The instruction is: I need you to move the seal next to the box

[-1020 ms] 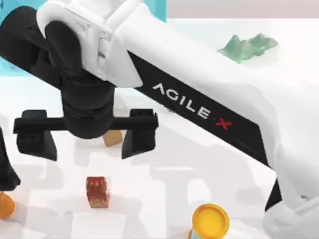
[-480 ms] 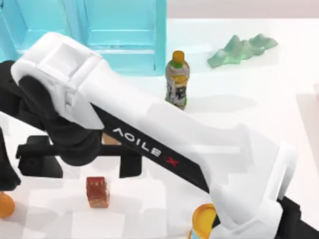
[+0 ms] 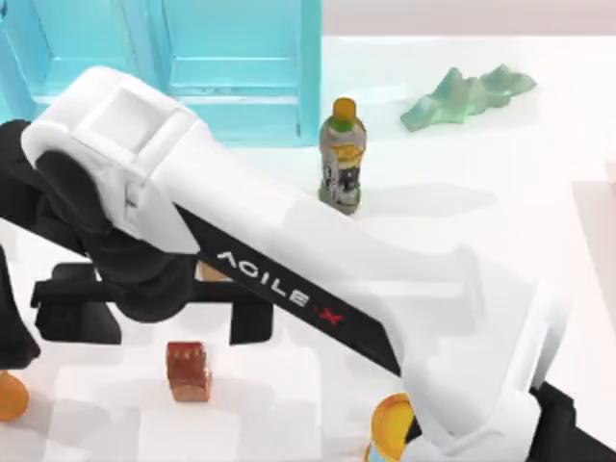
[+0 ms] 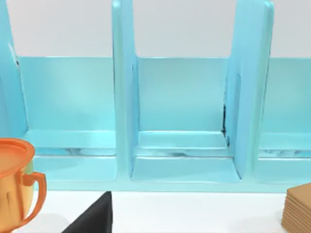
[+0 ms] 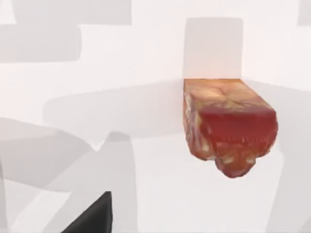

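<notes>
The right arm (image 3: 318, 279) reaches in from the lower right corner of the top view and stretches across the white bench (image 3: 500, 183) toward its left side. Its end effector (image 3: 159, 318) hangs over the left part of the bench with its two dark fingers (image 3: 252, 322) spread wide apart, holding nothing. The seal (image 3: 189, 370), a small red-brown block with mottled sides, stands on the bench just below that end effector in the top view, apart from both fingers. In the right wrist view the seal (image 5: 228, 124) sits alone on the pale surface with shadows around it, and nothing touches it.

Peeking out from under the arm, between the fingers, is the corner of a small tan box (image 3: 214, 272), near the seal but not touching it. Behind, along the far left, stands a light blue rack (image 3: 241, 72) with upright dividers. A small bottle (image 3: 342, 154) with a yellow cap stands upright just beside the rack's right end, and a green crumpled thing (image 3: 467, 91) lies farther right, well apart.

A yellow-topped can (image 3: 390, 428) shows at the lower edge, partly hidden by the arm, and an orange cup (image 3: 10, 395) sits at the left edge.

The left arm (image 3: 12, 318) is parked at the left edge; I cannot tell how its end effector stands. Its wrist view faces the rack (image 4: 182, 111), with the orange cup (image 4: 17, 182) and the box (image 4: 299, 208) at the sides.
</notes>
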`<action>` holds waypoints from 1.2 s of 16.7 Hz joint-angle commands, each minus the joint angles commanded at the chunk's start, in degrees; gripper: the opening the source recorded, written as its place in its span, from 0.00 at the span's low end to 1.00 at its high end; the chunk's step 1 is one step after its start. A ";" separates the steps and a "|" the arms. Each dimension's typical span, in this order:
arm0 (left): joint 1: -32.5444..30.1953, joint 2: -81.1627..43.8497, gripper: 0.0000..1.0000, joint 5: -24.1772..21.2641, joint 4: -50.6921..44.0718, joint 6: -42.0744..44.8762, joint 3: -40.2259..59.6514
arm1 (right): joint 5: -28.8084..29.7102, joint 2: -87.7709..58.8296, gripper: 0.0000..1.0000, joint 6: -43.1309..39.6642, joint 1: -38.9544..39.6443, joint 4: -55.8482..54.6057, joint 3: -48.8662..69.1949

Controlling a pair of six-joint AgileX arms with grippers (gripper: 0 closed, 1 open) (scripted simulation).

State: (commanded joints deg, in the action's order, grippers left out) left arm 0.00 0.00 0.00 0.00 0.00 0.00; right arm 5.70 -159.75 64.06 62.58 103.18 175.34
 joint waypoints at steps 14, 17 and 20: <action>0.00 0.00 1.00 0.00 0.00 0.00 0.00 | 0.42 -25.50 1.00 -0.82 -0.70 5.11 30.78; 0.00 0.00 1.00 0.00 0.00 0.00 0.00 | 0.42 -25.50 0.92 -0.82 -0.70 5.11 30.78; 0.00 0.00 1.00 0.00 0.00 0.00 0.00 | 0.42 -25.50 0.70 -0.82 -0.70 5.11 30.78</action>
State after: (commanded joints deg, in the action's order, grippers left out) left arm 0.00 0.00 0.00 0.00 0.00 0.00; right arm 6.12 -185.25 63.24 61.87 108.30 206.13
